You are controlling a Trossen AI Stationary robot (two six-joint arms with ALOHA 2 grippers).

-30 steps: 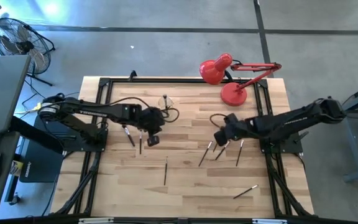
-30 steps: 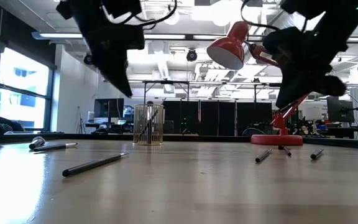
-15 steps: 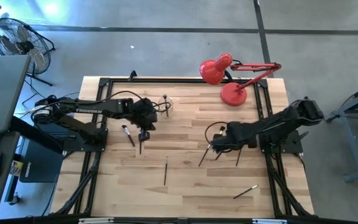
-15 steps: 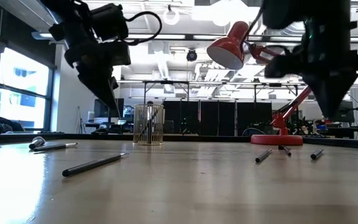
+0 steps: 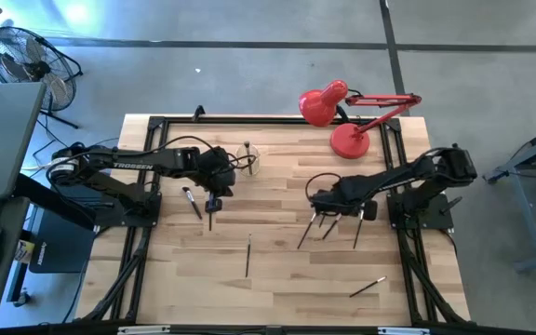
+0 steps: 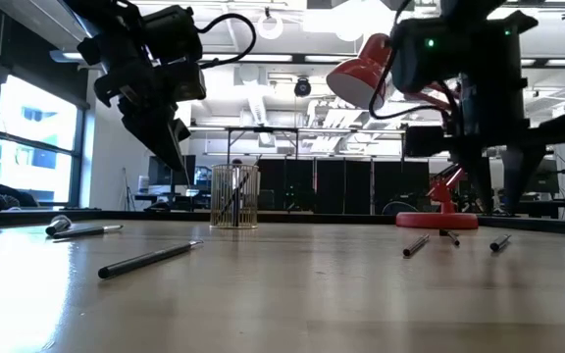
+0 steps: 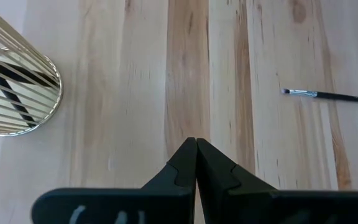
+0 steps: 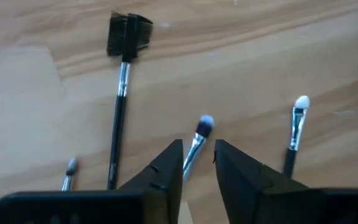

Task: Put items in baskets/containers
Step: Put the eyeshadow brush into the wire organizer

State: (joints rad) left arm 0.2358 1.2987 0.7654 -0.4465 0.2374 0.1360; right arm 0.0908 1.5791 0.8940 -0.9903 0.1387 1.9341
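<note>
On the wooden table (image 5: 277, 270) the high view shows 8 loose brush-like sticks: 2 near the left arm, 1 (image 5: 247, 256) alone at mid-table, 4 fanned out under the right arm, and 1 (image 5: 368, 286) lying apart toward the near right corner. Of the left pair, one (image 5: 192, 201) slants and the other (image 5: 209, 216) is partly under the arm. The right group consists of 4 sticks.

There is 1 gold wire cup (image 5: 248, 160), standing upright near the far edge of the table; at least 1 dark stick stands tilted inside it, seen through the bars in the left wrist view (image 7: 14, 93).

The left gripper (image 7: 196, 152) hovers above bare wood just beside the cup, its jaws pressed together with nothing between them. The right gripper (image 8: 197, 155) hangs low over the 4 fanned sticks, jaws parted with a narrow gap, and a blue-tipped brush (image 8: 199, 134) lies on the table in line with that gap; nothing is gripped. Beside it lie a comb-headed brush (image 8: 122, 68) and a white-tipped one (image 8: 296, 127).

1 red desk lamp (image 5: 347, 112) stands at the far right corner.
</note>
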